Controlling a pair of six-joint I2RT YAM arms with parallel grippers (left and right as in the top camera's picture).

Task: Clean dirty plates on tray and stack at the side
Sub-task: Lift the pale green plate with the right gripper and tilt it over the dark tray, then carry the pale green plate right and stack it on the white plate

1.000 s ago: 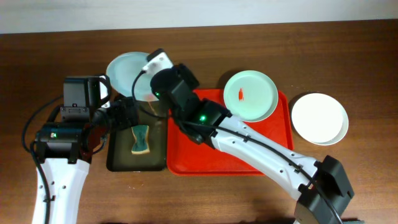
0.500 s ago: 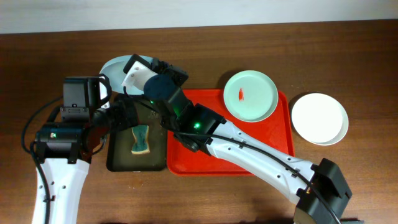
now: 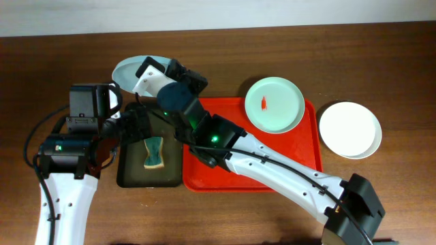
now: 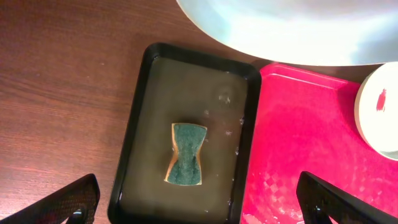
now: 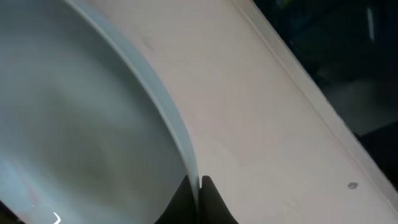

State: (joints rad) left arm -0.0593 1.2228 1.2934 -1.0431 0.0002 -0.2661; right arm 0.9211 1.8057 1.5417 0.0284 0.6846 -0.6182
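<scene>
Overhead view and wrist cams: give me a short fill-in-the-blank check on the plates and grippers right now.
1. The right gripper is ___ on the rim of the held plate.
2. The left gripper hangs ___ above the sponge in the dark tray.
3. The mint plate on the red tray carries a ___ smear.
4. The third plate, on the table beside the red tray, is ___.
Missing words: shut; open; red; white.

Mint plate partly beyond top edge
</scene>
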